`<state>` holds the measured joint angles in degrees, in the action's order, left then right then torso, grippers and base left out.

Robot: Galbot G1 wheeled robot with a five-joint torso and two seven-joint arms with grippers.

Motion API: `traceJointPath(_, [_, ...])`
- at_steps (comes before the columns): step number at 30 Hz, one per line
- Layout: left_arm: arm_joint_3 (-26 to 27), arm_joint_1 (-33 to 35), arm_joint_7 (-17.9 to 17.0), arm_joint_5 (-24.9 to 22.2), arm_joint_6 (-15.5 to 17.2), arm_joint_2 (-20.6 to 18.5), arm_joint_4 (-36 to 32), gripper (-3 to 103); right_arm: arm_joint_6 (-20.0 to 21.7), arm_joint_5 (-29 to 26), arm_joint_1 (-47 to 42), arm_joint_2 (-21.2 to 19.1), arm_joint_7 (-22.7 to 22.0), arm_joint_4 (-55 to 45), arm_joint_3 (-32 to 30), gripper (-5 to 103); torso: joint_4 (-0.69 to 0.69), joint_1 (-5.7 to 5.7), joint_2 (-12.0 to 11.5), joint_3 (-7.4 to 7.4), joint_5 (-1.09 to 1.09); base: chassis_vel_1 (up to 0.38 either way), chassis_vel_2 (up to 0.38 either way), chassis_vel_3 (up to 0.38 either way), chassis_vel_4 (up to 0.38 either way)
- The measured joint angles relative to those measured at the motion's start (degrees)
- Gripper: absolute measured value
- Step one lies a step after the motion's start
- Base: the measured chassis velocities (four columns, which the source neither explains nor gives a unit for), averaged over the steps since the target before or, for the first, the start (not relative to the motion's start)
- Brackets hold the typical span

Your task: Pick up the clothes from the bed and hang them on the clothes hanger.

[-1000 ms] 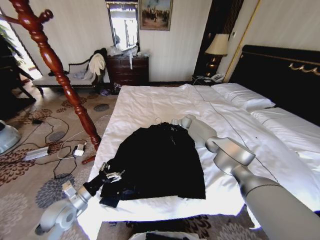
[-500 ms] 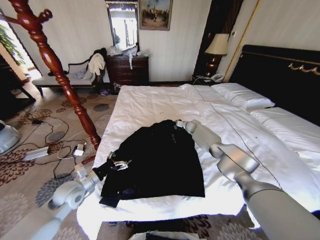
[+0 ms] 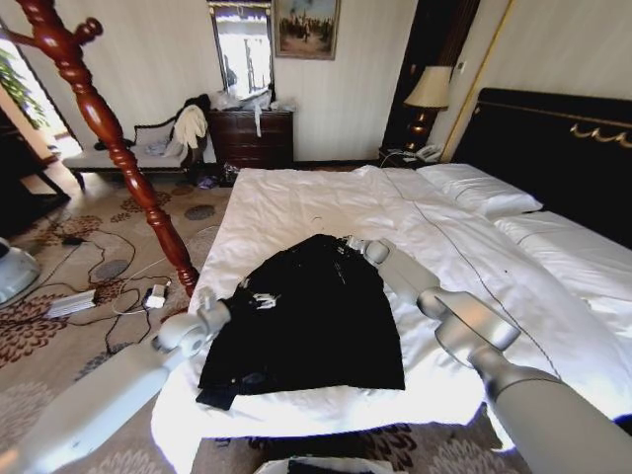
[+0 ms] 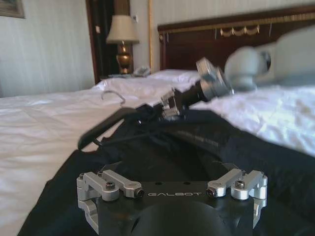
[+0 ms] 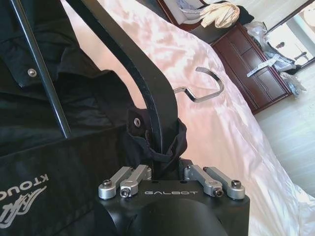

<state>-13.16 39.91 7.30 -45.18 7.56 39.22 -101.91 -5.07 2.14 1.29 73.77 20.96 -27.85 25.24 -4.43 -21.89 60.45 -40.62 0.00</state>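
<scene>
In the head view, the black jacket [image 3: 311, 316] is seen spread flat on the white sheets of the bed [image 3: 296, 202], near the foot end and towards its left edge. The left gripper [image 3: 263, 299] is held over the jacket's left shoulder region, reached in from the floor side; the right gripper [image 3: 348, 244] is placed at the collar, at the garment's end nearest the pillows [image 3: 479, 190]. A turned wooden stand [image 3: 114, 138] is seen beside the bed on the left.

In the left wrist view, the left gripper's own linkages [image 4: 172, 189] are shown low above the dark fabric; its fingers are spread wide open, though the tips are hidden. Farther off, the right gripper [image 4: 170, 101] is seen clenched at one arm of a black hanger [image 4: 110, 123], whose metal hook [image 4: 113, 95] is raised over the sheet.

In the right wrist view, the hanger's [image 5: 133, 69] black arm, together with a fold of jacket fabric [image 5: 59, 123], is apparently grasped between the right gripper's fingers [image 5: 170, 167]. The hook [image 5: 204, 86] is shown against the white sheet.
</scene>
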Motion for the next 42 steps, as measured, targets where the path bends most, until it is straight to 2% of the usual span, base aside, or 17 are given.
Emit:
traceJointPath(2, [-3.8,-2.7,-0.9,3.2,0.5,1.7,2.6,100,0.0,-0.1,0.0,0.3,0.0,0.6,0.0,22,0.00,0.01,0.0,0.00,0.00,0.000,0.000,0.000,0.000])
traceJointPath(4, [-5.3,-3.9,-1.4,4.9,0.7,2.8,3.9,100,0.0,-0.1,0.0,0.4,0.0,1.0,-0.1,22,0.00,0.01,0.0,0.00,0.01,0.000,0.000,0.000,0.000])
traceJointPath(8, [-10.8,-9.8,-4.3,15.2,1.1,9.1,9.3,100,0.0,-0.1,-0.1,0.7,0.1,1.4,-0.3,22,-0.03,0.00,0.0,0.00,0.01,0.000,0.000,0.000,0.000])
traceJointPath(9, [-10.8,-9.8,-4.3,15.2,1.1,9.1,9.3,100,0.0,-0.1,-0.1,0.7,0.1,1.4,-0.3,22,-0.03,0.00,0.0,0.00,0.01,0.000,0.000,0.000,0.000])
traceJointPath(13, [-14.7,-14.7,-8.8,24.1,3.5,15.9,13.8,100,0.2,-0.6,-0.1,0.5,0.2,0.8,-0.6,22,-0.07,0.00,0.0,0.01,0.02,0.000,0.000,0.000,0.000])
traceJointPath(14, [-14.7,-14.7,-8.8,24.1,3.5,15.9,13.8,100,0.2,-0.6,-0.1,0.5,0.2,0.8,-0.6,22,-0.07,0.00,0.0,0.01,0.02,0.000,0.000,0.000,0.000])
traceJointPath(18, [-15.5,-16.4,-11.7,31.3,5.9,19.0,19.4,100,0.7,-1.9,0.0,-0.3,0.3,0.2,-0.7,22,0.01,0.00,0.0,0.00,0.01,0.000,0.000,0.000,0.000])
traceJointPath(24, [-15.5,-17.7,-12.2,33.2,6.7,22.0,25.9,100,1.0,-3.1,0.1,-0.8,0.5,0.0,-0.6,22,-0.05,0.01,0.0,0.00,0.00,0.000,0.000,0.000,0.000])
traceJointPath(28, [-15.7,-19.0,-12.2,33.5,6.7,24.5,30.6,100,1.5,-3.9,0.1,-0.9,0.7,-0.1,-0.5,22,-0.03,0.01,0.0,0.00,0.01,0.000,0.000,0.000,0.000])
traceJointPath(29, [-16.0,-19.7,-12.2,33.7,6.7,25.7,32.5,102,1.5,-4.1,0.1,-0.9,0.8,-0.2,-0.5,22,-0.02,0.01,0.0,0.00,0.00,0.000,0.000,0.000,0.000])
traceJointPath(37, [-16.2,-23.3,-11.5,38.3,5.6,33.3,43.8,98,2.4,-4.7,0.0,-1.6,0.9,-1.7,0.2,22,-0.05,0.01,0.0,0.01,0.01,0.000,0.000,0.000,0.000])
traceJointPath(42, [-16.2,-24.0,-10.9,39.5,5.4,34.5,46.8,96,2.7,-5.1,0.0,-1.8,0.9,-2.2,0.2,22,-0.03,0.01,0.0,0.01,0.00,0.000,0.000,0.000,0.000])
